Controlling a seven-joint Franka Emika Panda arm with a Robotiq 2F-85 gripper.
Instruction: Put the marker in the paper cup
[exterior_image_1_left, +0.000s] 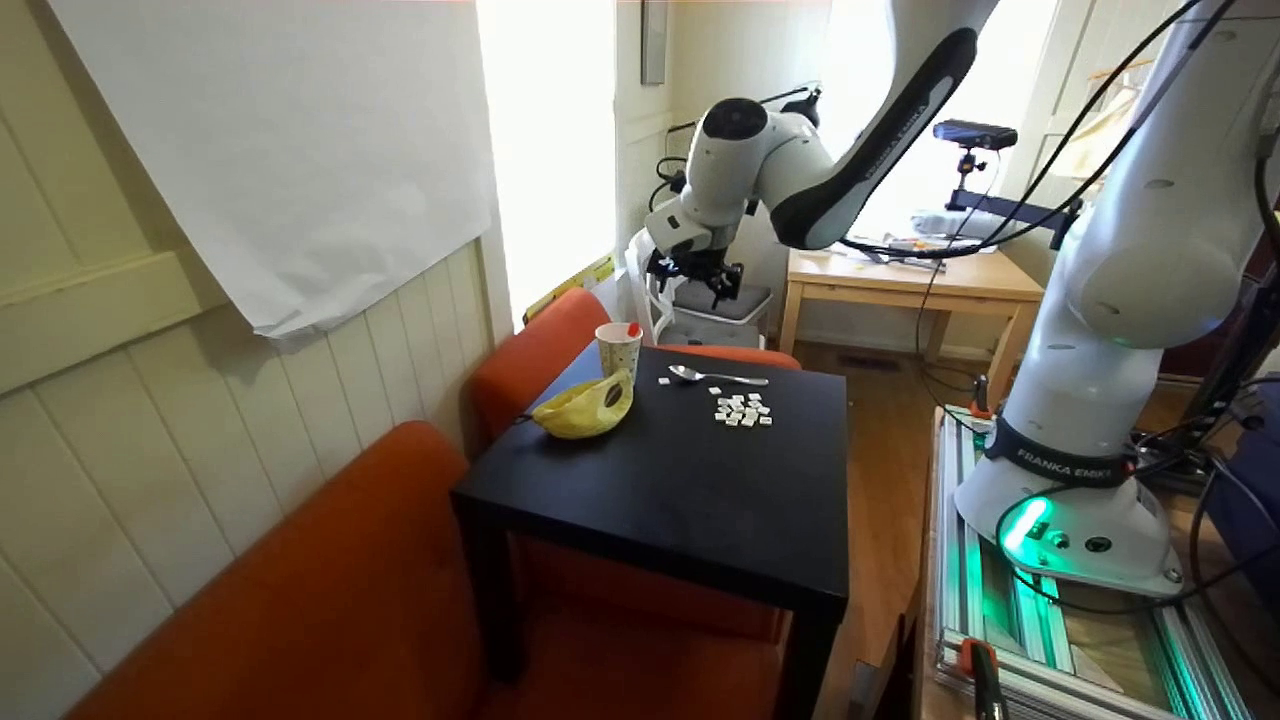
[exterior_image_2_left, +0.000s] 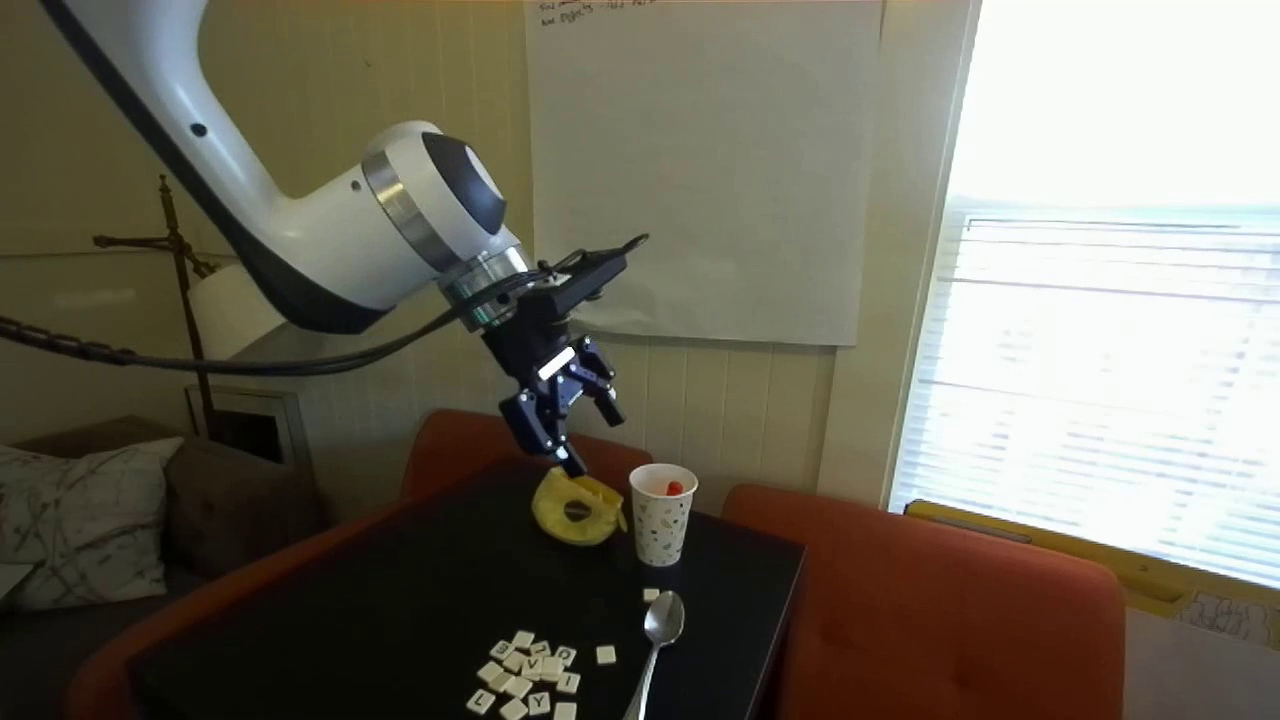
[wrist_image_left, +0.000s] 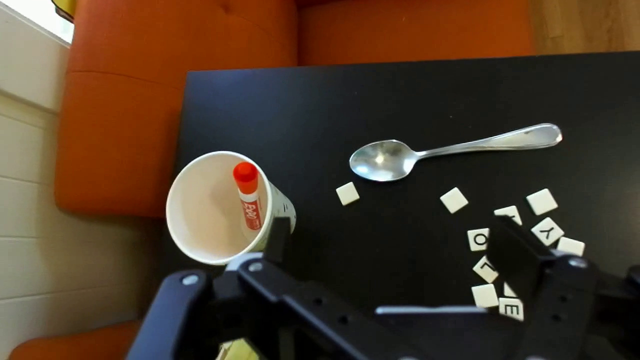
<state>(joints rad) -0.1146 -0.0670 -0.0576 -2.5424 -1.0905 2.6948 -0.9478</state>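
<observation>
In the wrist view, the marker (wrist_image_left: 250, 200) is seen inside the paper cup (wrist_image_left: 192, 210), tilted, with its red cap (wrist_image_left: 245, 172) uppermost and its body leaned toward the wall nearer the jaws. Its long axis is set steeply up out of the cup, foreshortened from above. From the jaws, marker and cup are placed to the left and slightly toward the top of the view. The jaws are spread wide and nothing is gripped. Part of the cup is overlapped by the jaw on that side, and some letter tiles (wrist_image_left: 478, 241) by the opposite one; contact with the cup cannot be judged from here. The spoon (wrist_image_left: 440, 151) is laid on the dark counter (wrist_image_left: 300, 115), well apart from the marker.

In an exterior view, the jaws are also shown parted, held above the counter and apart from the cup, beside which a yellow object (exterior_image_2_left: 550, 505) is set.

In an exterior view, the only arm (exterior_image_1_left: 845, 200) is stretched above the scene, and the red cap is shown at the cup's rim, so the marker is judged to be where the task wants it. A retreat is probably called for: the jaws are best raised or drawn away from the cup, since by a swing toward it the cup might be tipped over.
</observation>
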